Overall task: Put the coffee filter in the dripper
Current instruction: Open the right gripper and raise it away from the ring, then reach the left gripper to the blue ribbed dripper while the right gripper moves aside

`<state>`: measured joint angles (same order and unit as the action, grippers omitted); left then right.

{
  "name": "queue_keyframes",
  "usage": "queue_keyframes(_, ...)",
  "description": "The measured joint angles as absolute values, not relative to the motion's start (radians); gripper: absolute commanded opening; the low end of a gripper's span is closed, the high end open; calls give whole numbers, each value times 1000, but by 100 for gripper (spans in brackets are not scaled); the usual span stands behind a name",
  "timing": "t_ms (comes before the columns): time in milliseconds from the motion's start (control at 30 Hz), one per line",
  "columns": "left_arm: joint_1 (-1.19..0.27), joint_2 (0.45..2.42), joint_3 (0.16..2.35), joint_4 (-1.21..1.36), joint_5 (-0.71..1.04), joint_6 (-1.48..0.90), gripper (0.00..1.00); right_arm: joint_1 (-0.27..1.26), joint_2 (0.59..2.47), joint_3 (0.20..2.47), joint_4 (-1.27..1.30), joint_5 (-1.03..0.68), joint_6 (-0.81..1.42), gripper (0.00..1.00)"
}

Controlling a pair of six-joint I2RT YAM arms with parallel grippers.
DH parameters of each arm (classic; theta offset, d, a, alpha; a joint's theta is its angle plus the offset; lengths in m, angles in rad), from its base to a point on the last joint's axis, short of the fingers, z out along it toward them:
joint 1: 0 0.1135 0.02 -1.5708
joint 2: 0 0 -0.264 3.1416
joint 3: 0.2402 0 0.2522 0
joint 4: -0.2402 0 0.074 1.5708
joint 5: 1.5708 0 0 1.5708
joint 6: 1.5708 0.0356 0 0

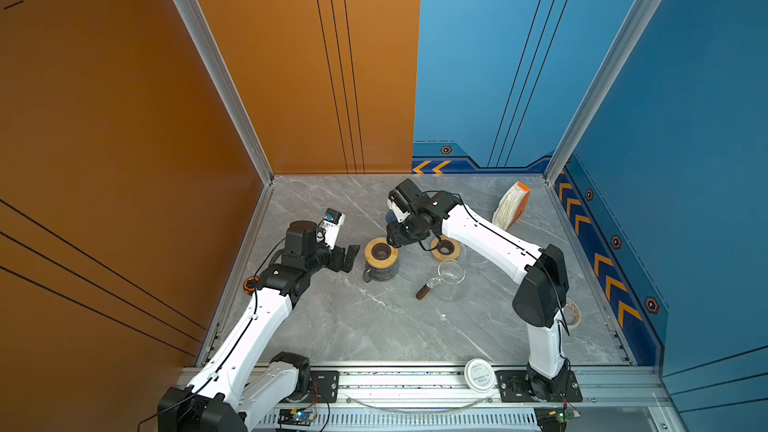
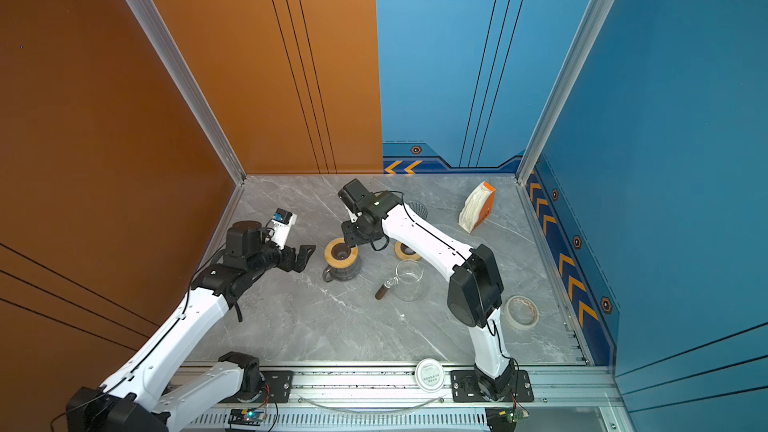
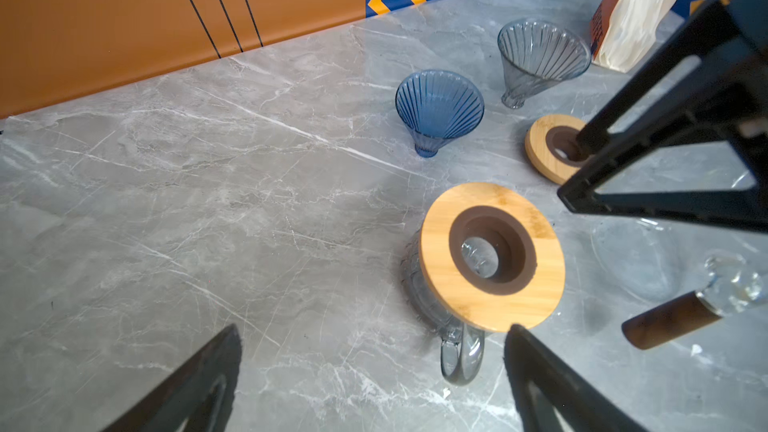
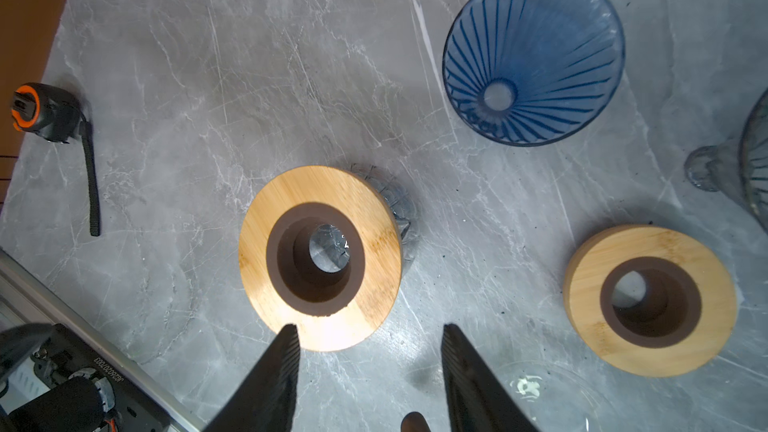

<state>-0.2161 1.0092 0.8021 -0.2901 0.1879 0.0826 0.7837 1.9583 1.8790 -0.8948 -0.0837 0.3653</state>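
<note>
Right hand (image 4: 369,326) gapes, seemingly clear of wooden ring (image 4: 382,251).

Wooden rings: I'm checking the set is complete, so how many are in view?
2. One wooden ring sits on top of the dark glass jug; the other lies flat on the table beside it. None seems hidden.
</note>
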Motion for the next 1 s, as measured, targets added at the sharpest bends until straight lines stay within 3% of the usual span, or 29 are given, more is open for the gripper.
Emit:
queue_keyframes(400,-275,1239,1168,-427,188,-7,99,779,1609,1417,-572,124,336,80)
queue_keyframes(500,-314,1328,1288,-493,179,-25,99,777,1535,1312,-492,175,331,99)
queue_keyframes(767,-377,1505,1449,-614,145,-54,100,754,1404,1123,-353,215,330,100)
queue_keyframes(1000,-376,1664,1548,-666,128,-108,95,726,1357,1055,-313,214,334,100)
